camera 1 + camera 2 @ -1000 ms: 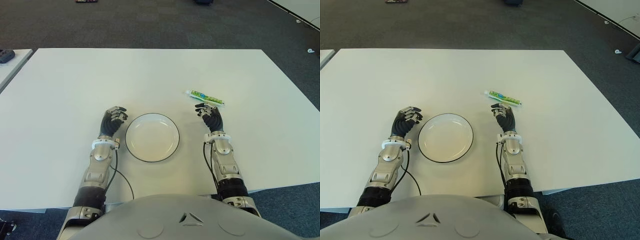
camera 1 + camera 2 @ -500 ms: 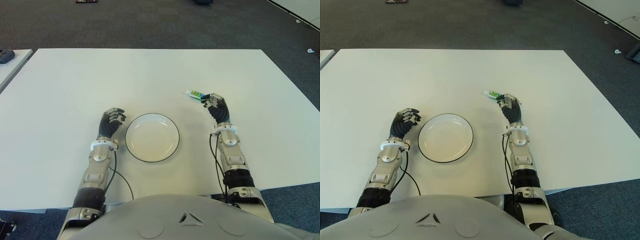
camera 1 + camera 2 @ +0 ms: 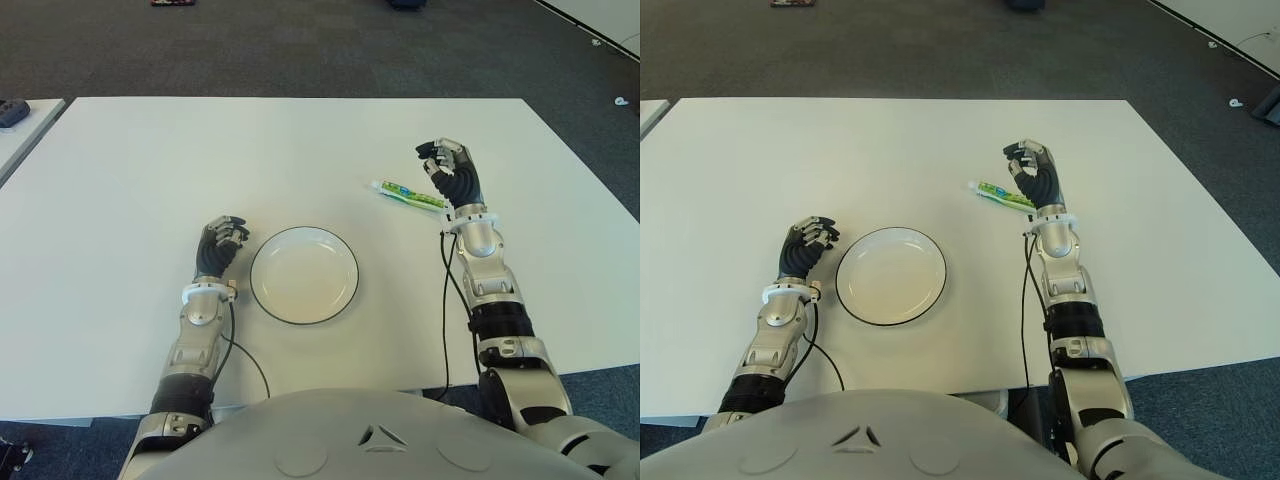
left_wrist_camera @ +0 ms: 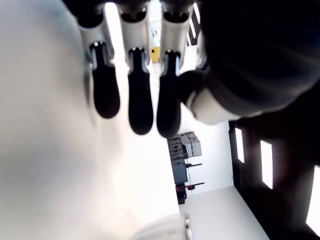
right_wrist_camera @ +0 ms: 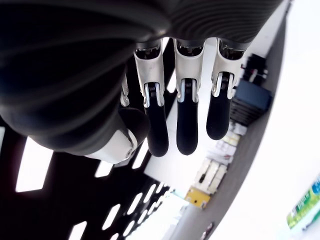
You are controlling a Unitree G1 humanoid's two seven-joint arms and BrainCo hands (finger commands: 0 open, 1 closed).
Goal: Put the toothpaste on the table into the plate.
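Note:
The toothpaste (image 3: 410, 194), a green-and-white tube, lies flat on the white table (image 3: 300, 140), to the right of and a little beyond the plate. The plate (image 3: 304, 275) is white with a dark rim and holds nothing. My right hand (image 3: 448, 168) hovers raised over the tube's right end, its fingers (image 5: 182, 125) relaxed and holding nothing. A corner of the tube (image 5: 305, 212) shows past them in the right wrist view. My left hand (image 3: 220, 245) shows just left of the plate, with its fingers (image 4: 137, 100) loosely bent and nothing in them.
A second table with a dark object (image 3: 12, 108) on it stands at the far left. Dark carpet surrounds the table, whose right edge runs well away from my right arm.
My right hand has moved from the near side of the toothpaste, forward and to the right, rising above the tube's right end. The tube, the plate and the left hand have stayed put.

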